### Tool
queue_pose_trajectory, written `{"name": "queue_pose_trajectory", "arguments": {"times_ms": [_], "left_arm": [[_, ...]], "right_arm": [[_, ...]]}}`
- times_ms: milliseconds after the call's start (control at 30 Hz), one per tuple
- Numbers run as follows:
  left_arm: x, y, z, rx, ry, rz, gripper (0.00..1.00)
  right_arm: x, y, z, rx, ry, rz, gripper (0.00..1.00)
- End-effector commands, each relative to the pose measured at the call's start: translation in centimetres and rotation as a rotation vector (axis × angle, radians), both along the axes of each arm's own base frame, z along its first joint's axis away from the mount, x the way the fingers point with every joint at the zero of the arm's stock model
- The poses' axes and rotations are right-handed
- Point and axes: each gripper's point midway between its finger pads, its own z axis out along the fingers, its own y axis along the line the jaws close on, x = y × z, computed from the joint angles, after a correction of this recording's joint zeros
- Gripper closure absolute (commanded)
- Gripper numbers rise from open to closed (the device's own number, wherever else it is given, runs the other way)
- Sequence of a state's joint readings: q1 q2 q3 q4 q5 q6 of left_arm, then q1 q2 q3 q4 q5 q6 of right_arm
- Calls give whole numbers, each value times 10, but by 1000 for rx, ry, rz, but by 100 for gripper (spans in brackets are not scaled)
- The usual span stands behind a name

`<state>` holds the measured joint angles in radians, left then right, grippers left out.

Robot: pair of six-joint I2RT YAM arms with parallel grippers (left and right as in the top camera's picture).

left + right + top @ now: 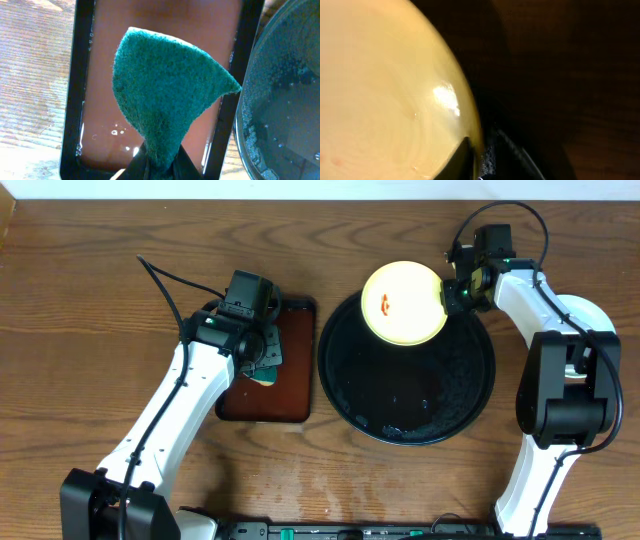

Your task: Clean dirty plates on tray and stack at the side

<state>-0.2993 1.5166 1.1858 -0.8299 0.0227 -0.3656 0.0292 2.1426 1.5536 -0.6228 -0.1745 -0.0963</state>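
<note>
A pale yellow plate [403, 302] with a small red-orange smear [385, 304] is held over the far rim of the round black tray [460, 395]. My right gripper [450, 292] is shut on the plate's right rim; the plate fills the left of the right wrist view [385, 85]. My left gripper [258, 360] is shut on a green scouring sponge [167, 92] and holds it over the brown rectangular tray [290, 395]. The two mint-white plates are at the right edge, partly hidden by my right arm.
The brown rectangular tray [105, 60] is wet and lies just left of the black tray [285, 100], which is also wet. Bare wood tabletop [80, 330] lies to the left and front.
</note>
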Motion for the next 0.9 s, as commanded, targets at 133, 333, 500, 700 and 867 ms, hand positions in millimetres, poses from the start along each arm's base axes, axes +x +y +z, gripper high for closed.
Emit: {"name": "queue_pose_trajectory", "arguments": {"times_ms": [133, 333, 500, 700, 867], "left_arm": [[0, 3, 3, 13, -13, -6, 92], [0, 3, 3, 12, -14, -6, 92], [0, 3, 3, 12, -14, -6, 91], [1, 3, 3, 12, -17, -6, 92], [2, 2, 3, 10, -21, -6, 92]], "right_arm": [[-11, 5, 0, 39, 54, -57, 99], [-64, 25, 6, 158, 262, -32, 99], [-93, 16, 2, 113, 394, -98, 99], [-92, 22, 6, 154, 400, -121, 57], [-78, 15, 14, 136, 342, -78, 62]]}}
